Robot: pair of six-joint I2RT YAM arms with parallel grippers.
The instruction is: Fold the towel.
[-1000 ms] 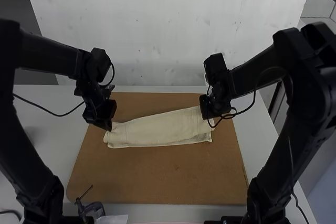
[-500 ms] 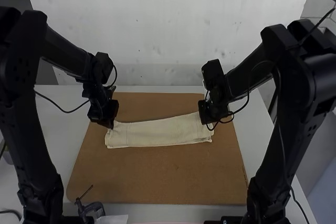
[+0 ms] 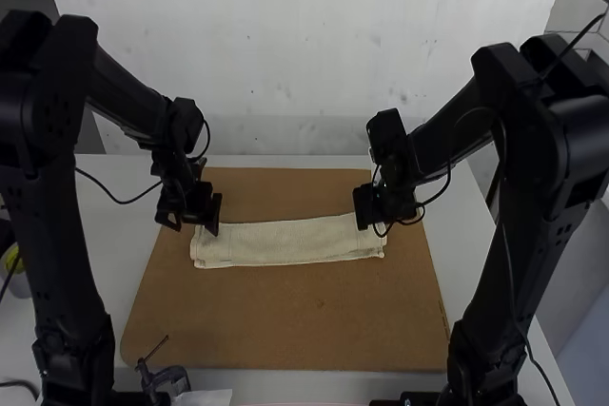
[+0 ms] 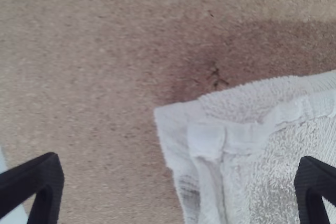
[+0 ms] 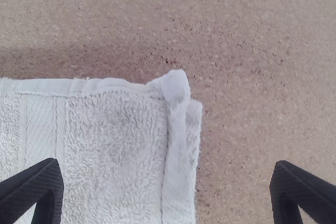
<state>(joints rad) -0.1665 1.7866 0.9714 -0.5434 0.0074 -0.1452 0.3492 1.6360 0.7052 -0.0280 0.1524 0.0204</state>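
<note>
- towel [image 3: 295, 244]: off-white terry; woven band near the right-hand end
- folded into a long narrow strip; layers slightly offset at both ends
- flat on brown board [image 3: 295, 320]; runs crosswise, slight tilt; right-hand end a bit farther forward

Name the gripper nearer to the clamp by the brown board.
Left: the left gripper is beyond the clamp, over one end of the towel; the right gripper is farther across, over the other end.

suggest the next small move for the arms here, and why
Perhaps raise the left end effector and right end effector clear: both stand open over the ends of the towel, gripping nothing, and it lies folded in a strip.
</note>
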